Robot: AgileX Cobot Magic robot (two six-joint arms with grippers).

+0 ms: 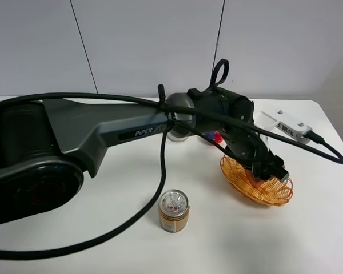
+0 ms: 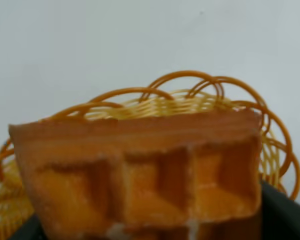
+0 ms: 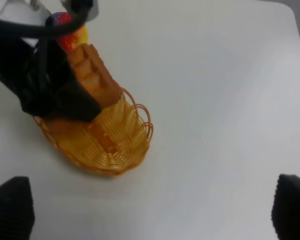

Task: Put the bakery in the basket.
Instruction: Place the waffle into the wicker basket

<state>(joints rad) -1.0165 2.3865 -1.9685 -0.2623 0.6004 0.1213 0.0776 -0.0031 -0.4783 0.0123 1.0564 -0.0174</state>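
The bakery, an orange-brown wedge with a lattice top, is held in my left gripper, which is shut on it. It hangs tilted just over the orange wicker basket, its lower end inside the rim. In the exterior view the left arm reaches across to the right and the gripper covers the slice above the basket. The basket's looped rim shows behind the slice in the left wrist view. My right gripper is open and empty, well above the table beside the basket.
A can stands upright in front of the left arm. The multicoloured ball lies behind the basket, also in the right wrist view. A white device sits at the back right. The left arm's cable loops over the table.
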